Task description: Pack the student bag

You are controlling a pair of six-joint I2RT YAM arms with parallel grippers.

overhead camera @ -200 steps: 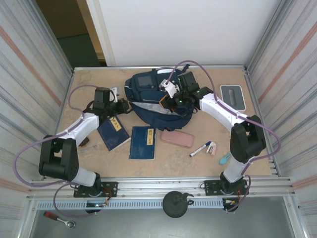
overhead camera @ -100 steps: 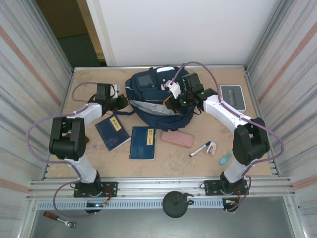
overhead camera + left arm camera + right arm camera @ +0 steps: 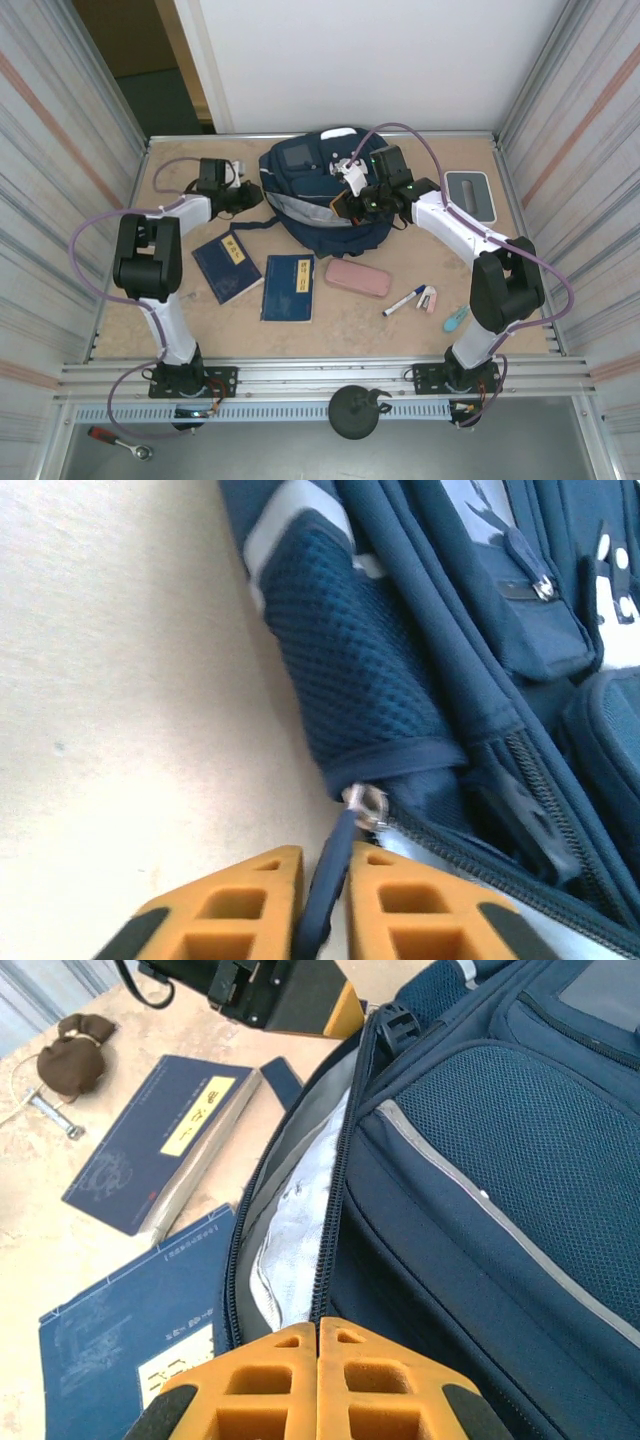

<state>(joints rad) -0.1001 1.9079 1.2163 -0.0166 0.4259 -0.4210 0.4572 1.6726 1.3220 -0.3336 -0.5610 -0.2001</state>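
L gripper [image 3: 325, 865] grasping dark zip pull [image 3: 338, 842] at left side of large navy fabric backpack [image 3: 310, 215], sat mid-back on pale tabletop [image 3: 360, 315]. R gripper [image 3: 318, 1328] clenched tight at bag's open zip edge.

Matt cloth student bag [image 3: 320, 232] with mesh pocket [image 3: 350, 660]; table [image 3: 360, 325] of pale, grainy wood.

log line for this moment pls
student bag: partly unzipped | left gripper: pinching zipper pull | right gripper: shut at zipper edge | on table: two blue books, pink case
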